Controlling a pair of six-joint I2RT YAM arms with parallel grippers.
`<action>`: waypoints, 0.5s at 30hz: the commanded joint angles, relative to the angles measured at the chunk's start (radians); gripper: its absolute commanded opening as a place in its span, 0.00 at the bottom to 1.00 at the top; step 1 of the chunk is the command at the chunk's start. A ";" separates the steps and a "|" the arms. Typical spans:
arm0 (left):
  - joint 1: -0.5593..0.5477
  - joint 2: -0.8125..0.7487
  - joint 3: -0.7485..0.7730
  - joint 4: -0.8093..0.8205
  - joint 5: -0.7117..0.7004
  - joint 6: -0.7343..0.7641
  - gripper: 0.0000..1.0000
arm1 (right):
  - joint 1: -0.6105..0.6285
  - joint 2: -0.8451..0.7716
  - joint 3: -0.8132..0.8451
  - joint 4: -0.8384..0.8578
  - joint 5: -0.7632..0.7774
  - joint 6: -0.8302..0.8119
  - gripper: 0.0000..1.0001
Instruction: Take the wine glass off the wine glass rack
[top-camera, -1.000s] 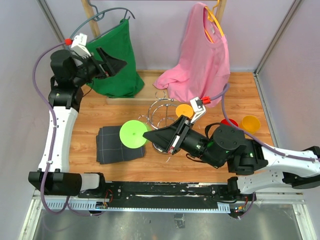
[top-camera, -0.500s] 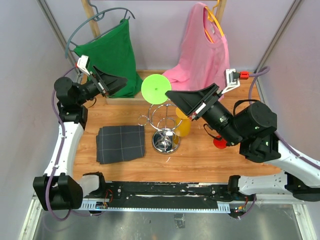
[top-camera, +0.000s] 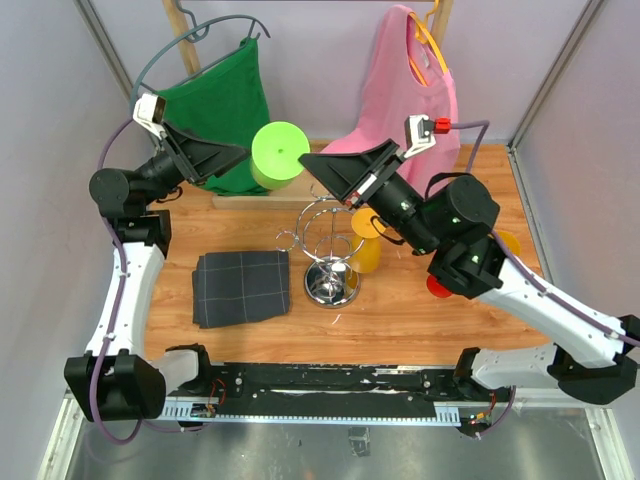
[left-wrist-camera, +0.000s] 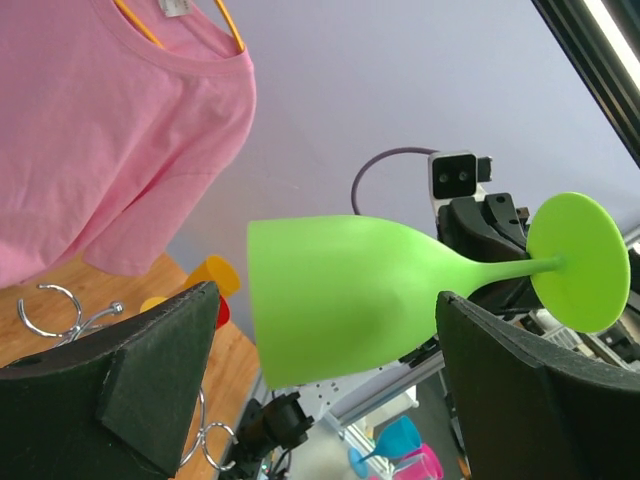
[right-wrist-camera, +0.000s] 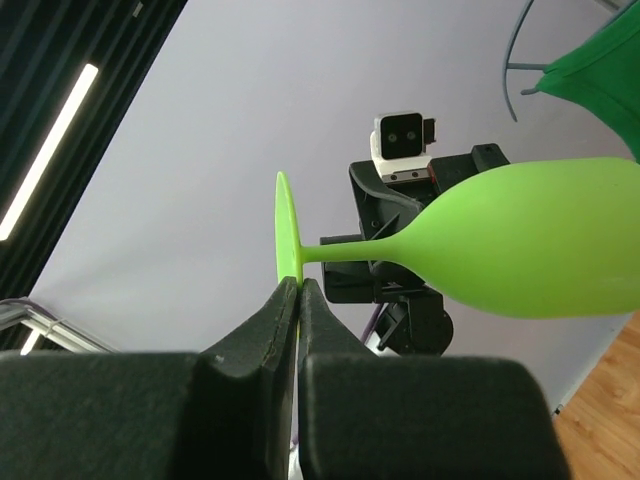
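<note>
The right gripper (top-camera: 318, 165) has its fingers (right-wrist-camera: 252, 338) pinched tight on the thin foot of the green glass (top-camera: 279, 155). They grip the disc edge-on. The stem and bowl stick out sideways past the fingertips, high above the table (top-camera: 400, 320). The glass is off the rack (top-camera: 328, 250), which stands on the table beneath the right fingers, apart from the glass.

The left gripper (top-camera: 232, 157) faces the glass from the other side, its fingers (left-wrist-camera: 150, 380) spread wide. In its wrist view the bowl lies across the gap between them, mouth toward the left-hand finger and foot past the right-hand one. The bowl seems to sit just beyond the tips. Whether either pad touches it is hard to tell from these angles.

A green cloth (top-camera: 225, 110) hangs just behind the left fingers. A pink shirt (top-camera: 410, 110) hangs behind the right ones. A dark folded cloth (top-camera: 242, 287) lies flat on the table well below the left fingers. An orange glass hangs upside down on the rack, under the right gripper.
</note>
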 joint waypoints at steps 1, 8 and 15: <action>0.004 -0.004 0.021 0.083 0.016 -0.042 0.94 | -0.035 0.035 0.036 0.172 -0.073 0.062 0.01; 0.004 -0.002 0.031 0.119 0.016 -0.063 0.95 | -0.037 0.048 0.007 0.266 -0.071 0.088 0.01; 0.004 -0.002 0.046 0.124 0.018 -0.078 0.94 | -0.056 0.020 -0.022 0.286 -0.064 0.090 0.01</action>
